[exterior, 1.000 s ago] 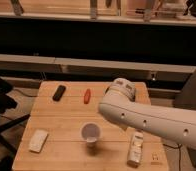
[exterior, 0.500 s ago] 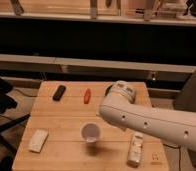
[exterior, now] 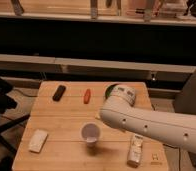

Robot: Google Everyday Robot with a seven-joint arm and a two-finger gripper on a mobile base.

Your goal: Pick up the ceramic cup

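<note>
One camera covers this, set high and tilted down over the wooden table (exterior: 66, 120), facing the dark shelving (exterior: 91, 42) at 12 o'clock. It sits close in: the arm (exterior: 151, 122) comes in from 4 o'clock right under the lens and looms large, and the gripper is hidden beneath it.

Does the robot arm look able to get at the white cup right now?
Probably yes. The ceramic cup stands alone near the front of the table, open above, and the arm hangs just behind it. The gripper itself is out of view.
</note>
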